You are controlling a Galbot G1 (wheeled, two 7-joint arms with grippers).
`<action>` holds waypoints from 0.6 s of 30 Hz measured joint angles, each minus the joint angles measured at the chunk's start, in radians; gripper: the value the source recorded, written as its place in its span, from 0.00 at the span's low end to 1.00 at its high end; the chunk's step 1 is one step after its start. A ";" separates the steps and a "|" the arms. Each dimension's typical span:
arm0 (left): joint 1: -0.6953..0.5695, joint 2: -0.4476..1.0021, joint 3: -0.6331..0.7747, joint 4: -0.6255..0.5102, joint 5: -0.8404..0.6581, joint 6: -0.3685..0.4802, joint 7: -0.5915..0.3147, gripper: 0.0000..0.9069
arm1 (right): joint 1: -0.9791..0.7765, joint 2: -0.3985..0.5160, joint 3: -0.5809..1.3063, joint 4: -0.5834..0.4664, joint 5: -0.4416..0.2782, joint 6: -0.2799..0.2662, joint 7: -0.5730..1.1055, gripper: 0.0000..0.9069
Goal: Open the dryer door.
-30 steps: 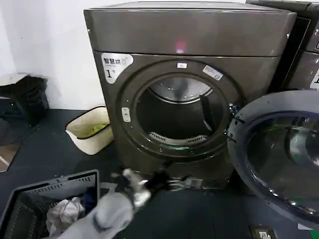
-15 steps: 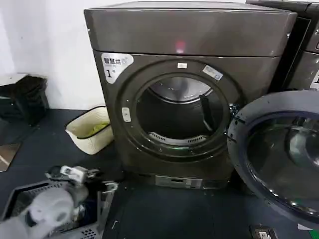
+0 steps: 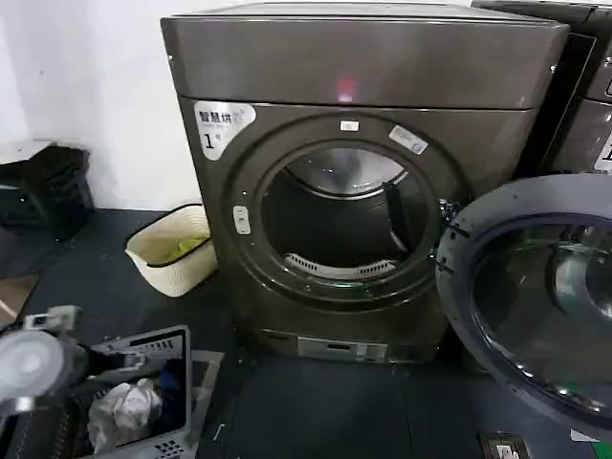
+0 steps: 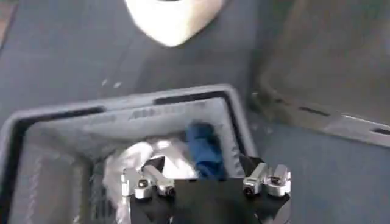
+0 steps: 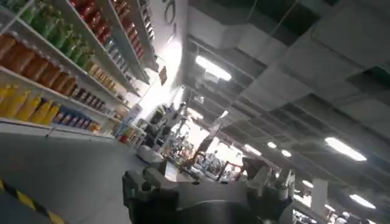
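The dryer door (image 3: 535, 306), a big round door with a grey inner rim and dark glass, stands swung wide open at the right of the grey-bronze dryer (image 3: 363, 67). The drum opening (image 3: 344, 225) is uncovered, and a white "1" sticker (image 3: 222, 124) sits at its upper left. My left gripper (image 3: 143, 349) is low at the left, far from the door. In the left wrist view the left gripper (image 4: 207, 182) is open and empty over a basket of laundry. Pointing up at a ceiling, my right gripper (image 5: 204, 182) is open with nothing in it.
A grey laundry basket (image 3: 177, 349) with white and blue clothes (image 4: 204, 149) sits on the dark floor at the lower left. A cream tub (image 3: 172, 251) stands left of the dryer. A second grey machine (image 3: 583, 96) is at the right, and a black object (image 3: 48, 186) at the far left.
My left arm has pulled back from in front of the dryer's base, leftward and down to the laundry basket. The door has stayed open in the same place.
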 joint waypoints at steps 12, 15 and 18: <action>0.123 -0.010 -0.177 0.033 -0.282 0.000 -0.138 1.00 | 0.000 0.002 0.001 -0.010 0.012 0.027 0.001 1.00; 0.125 -0.010 -0.182 0.055 -0.298 0.000 -0.141 1.00 | 0.000 0.002 0.001 -0.014 0.012 0.028 0.001 1.00; 0.126 -0.011 -0.184 0.077 -0.312 0.000 -0.143 1.00 | 0.002 0.002 0.001 -0.018 0.010 0.032 0.002 1.00</action>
